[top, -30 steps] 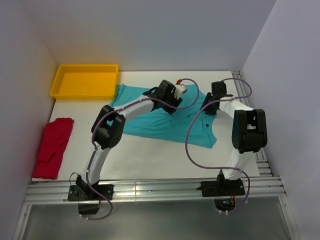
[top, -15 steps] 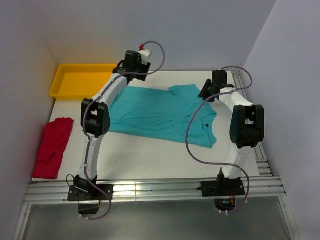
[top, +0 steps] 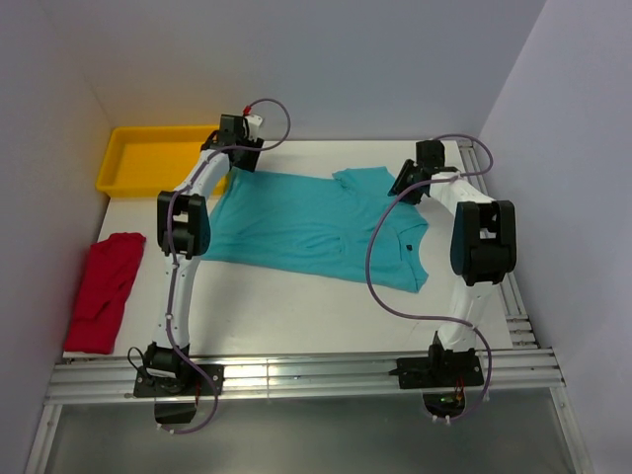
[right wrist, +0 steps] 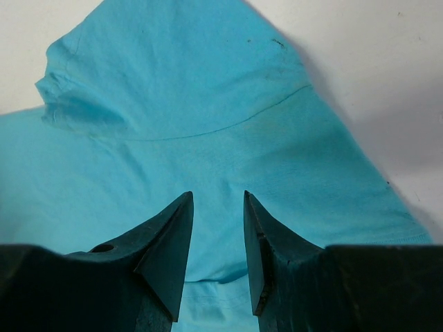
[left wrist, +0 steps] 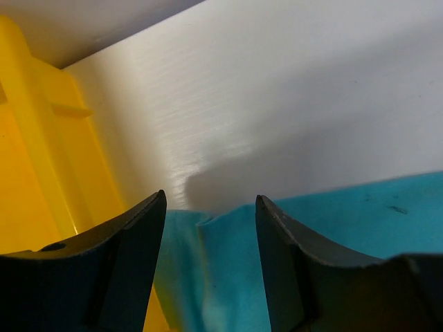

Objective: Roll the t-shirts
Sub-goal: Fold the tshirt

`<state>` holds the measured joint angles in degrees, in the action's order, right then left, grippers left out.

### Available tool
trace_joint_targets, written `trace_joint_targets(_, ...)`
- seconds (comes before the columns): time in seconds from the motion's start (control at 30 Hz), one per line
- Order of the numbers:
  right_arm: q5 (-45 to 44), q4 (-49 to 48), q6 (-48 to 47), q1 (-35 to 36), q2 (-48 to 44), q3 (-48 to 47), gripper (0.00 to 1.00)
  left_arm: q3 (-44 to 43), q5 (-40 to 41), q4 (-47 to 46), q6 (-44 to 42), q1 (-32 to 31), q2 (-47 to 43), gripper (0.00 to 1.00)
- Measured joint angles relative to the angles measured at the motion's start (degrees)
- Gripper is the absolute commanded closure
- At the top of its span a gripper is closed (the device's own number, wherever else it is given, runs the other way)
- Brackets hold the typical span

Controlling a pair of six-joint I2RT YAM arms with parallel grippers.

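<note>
The left jaws have swung beside the tray (top: pixel 148 158), apart over a corner of the teal shirt (top: pixel 296 222), right jaws apart above its sleeve; that corner could snag the tray.

Teal t-shirt (top: pixel 296 222) is showing plain, unpatterned. Red t-shirt (top: pixel 104 286) is showing plain likewise. Tray (top: pixel 148 158) is showing solid yellow. Table (top: pixel 296 306) is reading white. Cables (top: pixel 368 265) are showing purple.

White table (top: pixel 296 306) carries 1 teal t-shirt (top: pixel 296 222), 1 red t-shirt (top: pixel 104 291), 1 yellow tray (top: pixel 138 161).
</note>
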<state>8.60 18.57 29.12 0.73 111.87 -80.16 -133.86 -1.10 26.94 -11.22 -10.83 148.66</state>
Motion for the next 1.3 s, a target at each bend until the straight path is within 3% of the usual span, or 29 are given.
trace_joint_targets(0.27, -0.5, -0.59, 0.04, -1.42, 0.04, 0.55, 0.58, 0.33, 4.07, -2.86, -2.32, 0.13, 0.02, 0.4)
trace_joint_targets(0.47, -3.96, -1.92, 0.09, -2.25, -0.46, 3.82, 0.54, 6.1, 4.74, -7.74, -4.59, -0.39, -1.97, 0.37)
trace_joint_targets(0.8, -9.99, -0.52, -0.22, -4.04, -2.32, 7.56, 0.49, 5.27, 5.92, -6.56, -5.18, -0.57, -2.27, 0.37)
trace_joint_targets(0.97, -11.63, 0.13, -0.17, -4.68, -10.67, 15.28, 0.46, 8.61, 4.94, -7.85, -5.57, -0.68, -3.98, 0.37)
trace_joint_targets(1.13, -11.96, 0.09, 0.24, -4.74, -22.14, 21.46, 0.37, 12.48, 2.8, -8.26, -5.42, -0.63, -7.41, 0.37)
trace_joint_targets(1.3, -7.65, 0.04, -1.2, -4.74, -28.96, 28.06, 0.31, 12.76, 0.26, -8.26, -4.24, -0.44, -10.95, 0.36)
